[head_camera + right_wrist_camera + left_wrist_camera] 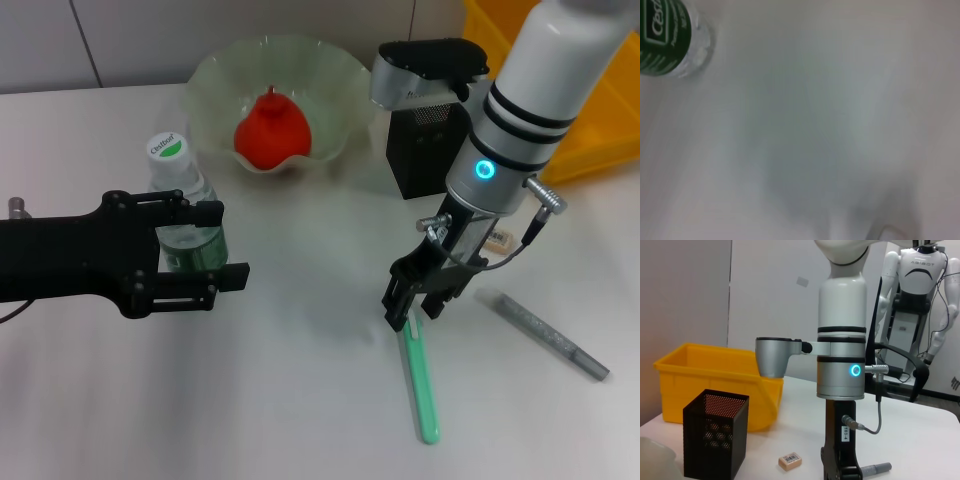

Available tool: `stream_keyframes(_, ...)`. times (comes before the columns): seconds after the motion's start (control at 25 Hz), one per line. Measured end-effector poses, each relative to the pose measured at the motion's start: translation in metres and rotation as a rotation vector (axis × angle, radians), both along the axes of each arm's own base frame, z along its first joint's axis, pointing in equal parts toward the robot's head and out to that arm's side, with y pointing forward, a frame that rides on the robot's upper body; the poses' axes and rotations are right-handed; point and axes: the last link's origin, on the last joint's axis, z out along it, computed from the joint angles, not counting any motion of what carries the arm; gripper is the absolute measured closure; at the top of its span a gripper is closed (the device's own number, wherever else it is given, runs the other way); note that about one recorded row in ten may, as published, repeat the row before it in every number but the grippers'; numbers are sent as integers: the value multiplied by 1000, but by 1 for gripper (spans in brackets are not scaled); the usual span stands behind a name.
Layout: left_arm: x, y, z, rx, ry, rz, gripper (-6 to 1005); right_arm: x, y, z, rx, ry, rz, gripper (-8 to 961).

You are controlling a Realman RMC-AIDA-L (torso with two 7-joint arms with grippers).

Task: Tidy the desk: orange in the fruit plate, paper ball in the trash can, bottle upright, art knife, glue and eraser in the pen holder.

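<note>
We see the orange sitting in the fruit plate near the far edge of the surface. Beside the plate stands the pen holder, a black mesh cup; we cannot tell what it holds. The yellow trash can stands behind it at the far right corner, its contents hidden from us.

The bottle stands upright toward the left edge, behind the spread fingers of the left pincer, which do not visibly press it.

The right pincer hangs low over the surface right of centre, its fingers slightly apart at the upper end of a green art knife; we cannot tell whether they touch it.

The eraser lies just beyond the right pincer, and a grey glue stick lies near the right edge.
</note>
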Motion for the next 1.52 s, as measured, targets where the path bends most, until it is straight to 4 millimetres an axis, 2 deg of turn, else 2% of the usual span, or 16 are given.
stream_keyframes(1.0,0,-4,-1,-18,-9,-2,248,12,-4,-7,4,3,1,442)
stream_keyframes(1.52,-1,-5,-1,-20,-12,2,248,11,-3,-7,7,2,8,526)
